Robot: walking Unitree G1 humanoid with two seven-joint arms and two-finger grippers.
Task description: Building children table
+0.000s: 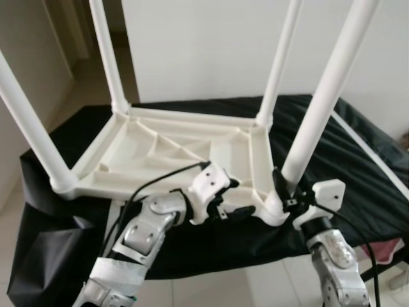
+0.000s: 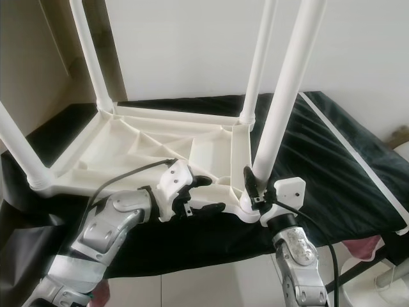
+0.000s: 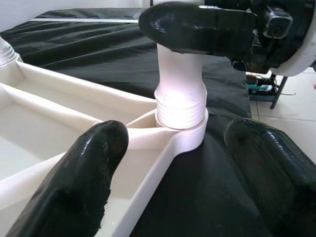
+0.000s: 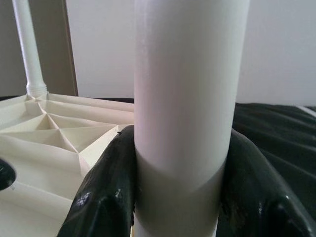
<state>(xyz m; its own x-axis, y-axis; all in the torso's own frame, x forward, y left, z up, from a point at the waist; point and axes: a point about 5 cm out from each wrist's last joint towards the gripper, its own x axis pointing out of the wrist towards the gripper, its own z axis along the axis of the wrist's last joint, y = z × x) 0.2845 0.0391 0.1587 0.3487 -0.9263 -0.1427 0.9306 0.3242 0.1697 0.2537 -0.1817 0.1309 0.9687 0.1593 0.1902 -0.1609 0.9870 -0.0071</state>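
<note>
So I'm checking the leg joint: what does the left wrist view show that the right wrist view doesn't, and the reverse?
Left wrist view: the threaded base of the near-right leg seated in the corner socket of the upturned tabletop, with the left gripper open near that corner and not touching it.

Right wrist view: the right gripper shut on that leg's shaft, and a far leg standing upright.

Both: the same white leg, the tabletop's ribbed underside and the black cloth.
</note>
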